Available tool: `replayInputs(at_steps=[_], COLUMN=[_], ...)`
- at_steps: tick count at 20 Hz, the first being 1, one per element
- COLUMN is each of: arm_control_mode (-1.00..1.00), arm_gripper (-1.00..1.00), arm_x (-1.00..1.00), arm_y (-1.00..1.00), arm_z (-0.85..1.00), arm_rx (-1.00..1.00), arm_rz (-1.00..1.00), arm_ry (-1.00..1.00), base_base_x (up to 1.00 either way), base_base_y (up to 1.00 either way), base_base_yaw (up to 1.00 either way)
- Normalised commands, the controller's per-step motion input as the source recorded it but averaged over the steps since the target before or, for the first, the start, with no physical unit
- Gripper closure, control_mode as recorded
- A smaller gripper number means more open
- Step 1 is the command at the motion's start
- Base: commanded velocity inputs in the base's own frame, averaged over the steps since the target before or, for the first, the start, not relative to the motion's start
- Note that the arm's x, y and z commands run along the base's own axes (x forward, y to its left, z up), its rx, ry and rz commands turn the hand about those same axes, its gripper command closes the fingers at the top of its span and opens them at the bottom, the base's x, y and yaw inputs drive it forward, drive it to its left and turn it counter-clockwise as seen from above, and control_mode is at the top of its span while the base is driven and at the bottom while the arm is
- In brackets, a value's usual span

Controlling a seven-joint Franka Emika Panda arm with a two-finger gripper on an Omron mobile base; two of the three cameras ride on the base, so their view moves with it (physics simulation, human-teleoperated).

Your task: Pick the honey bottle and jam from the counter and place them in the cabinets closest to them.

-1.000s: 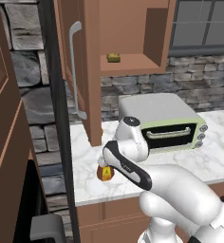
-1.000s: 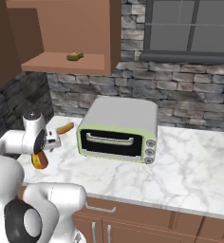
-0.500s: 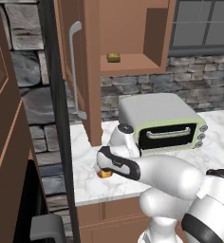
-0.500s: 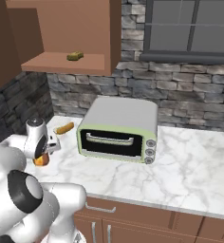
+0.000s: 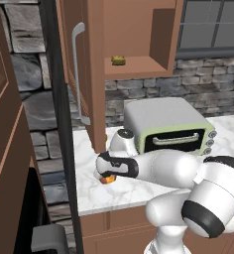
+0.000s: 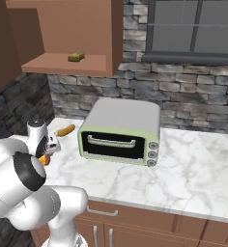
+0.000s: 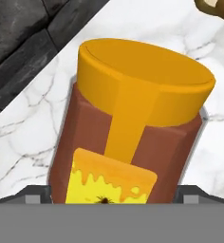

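- The squat amber honey bottle (image 7: 128,137) with a yellow-orange cap and a yellow label is held tilted in the gripper just above the long white marble counter with grey veins (image 5: 139,188), well to the left of the pale green and grey toaster oven (image 5: 168,126) as the base cameras see it.
- In the left base view the honey bottle (image 5: 107,178) shows as a small orange patch under the white arm's wrist, near the counter's front edge.
- The two-finger gripper (image 7: 112,199) is lowered around the bottle with its jaws spread wide; one dark fingertip (image 7: 31,195) sits on each side of the bottle's lower body, gripping it.
- In the right base view the gripper (image 6: 47,153) hangs low, left of the toaster oven, with orange showing just beneath it.
- A small brown elongated food item (image 6: 64,130) lies on the counter behind the gripper, left of the toaster oven.
- Above the toaster oven, an open reddish-brown wooden wall cabinet (image 5: 139,64) carries a small yellowish lump (image 5: 118,60) on its shelf; a long grey bar handle (image 5: 77,69) is on its opened door.
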Motion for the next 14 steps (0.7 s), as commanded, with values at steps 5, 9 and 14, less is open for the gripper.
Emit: replayInputs(at_steps=[5,9,14], arm_control_mode=[-1.00,-1.00,-1.00], arm_gripper=[1.00,1.00,1.00], arm_x=[-0.01,-0.03,-0.09], arm_y=[0.00,-0.01,-0.10], arm_z=[0.08,0.40,0.55], arm_rx=[0.02,0.07,0.10], arm_rz=[-0.01,-0.05,-0.07], arm_ry=[-0.04,-0.14,-0.20], base_base_x=[0.00,0.00,0.00], base_base_y=[0.00,0.00,0.00], base_base_yaw=[0.00,0.00,0.00])
